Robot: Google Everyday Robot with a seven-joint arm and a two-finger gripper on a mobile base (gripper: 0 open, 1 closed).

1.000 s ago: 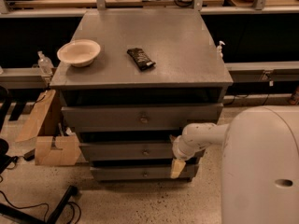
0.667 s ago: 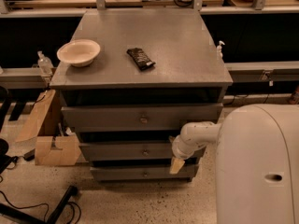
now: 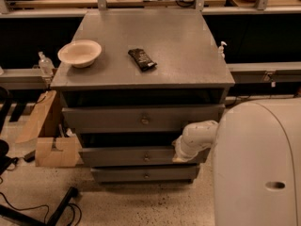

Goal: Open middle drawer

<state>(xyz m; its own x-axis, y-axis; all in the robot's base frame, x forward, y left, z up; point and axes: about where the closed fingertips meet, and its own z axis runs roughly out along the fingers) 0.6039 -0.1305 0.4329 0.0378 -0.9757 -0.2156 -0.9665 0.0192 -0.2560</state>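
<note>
Your gripper (image 3: pixel 180 155) sits right of the middle knob (image 3: pixel 146 157), against the right end of the middle drawer (image 3: pixel 117 156). It's off the knob, and it's partly open, but you can't tell if it's moving wider or narrower. The knob marks the centre of the drawer's front. The long axis runs left-right through the knob, and the front faces the camera. Risks, likely: pulling this far right of the knob could skew and jam the drawer, or the gripper could slip off the plain front.

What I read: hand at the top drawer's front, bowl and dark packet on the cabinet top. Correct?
No: camera view shows the hand at the right end of the middle drawer, not the top drawer. The bowl and dark packet are on the cabinet top.
</note>
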